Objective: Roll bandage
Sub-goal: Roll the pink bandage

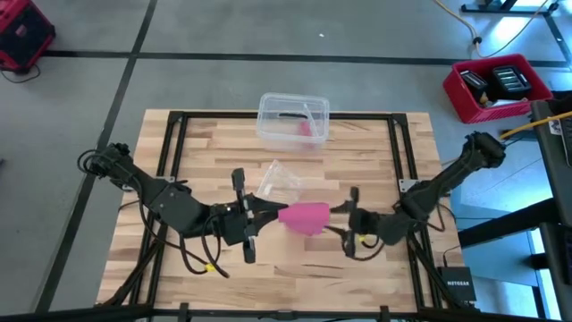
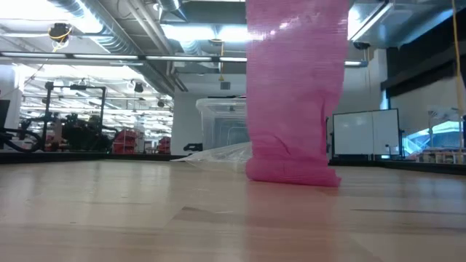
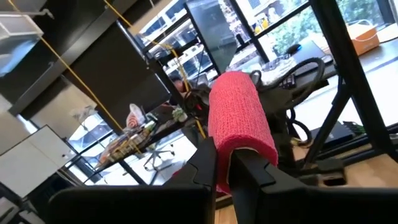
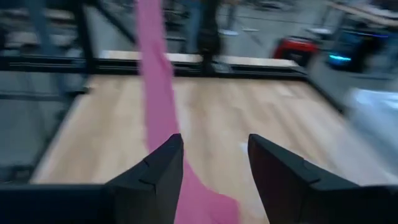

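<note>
Left gripper (image 3: 225, 163), pressed together, pinches the bandage (image 1: 305, 216); right gripper (image 4: 214, 163), at its 3 o'clock, is spread. The unsupported strip risks sagging and unrolling on the table (image 1: 375, 143).

Two dark robot arms reach inward from opposite sides, elbows bent, wrists raised. The left gripper (image 1: 264, 213) has its jaws closed on the bandage (image 1: 305, 216). The right gripper (image 1: 344, 217) faces it nearby, jaws spread apart, gripping nothing.
</note>
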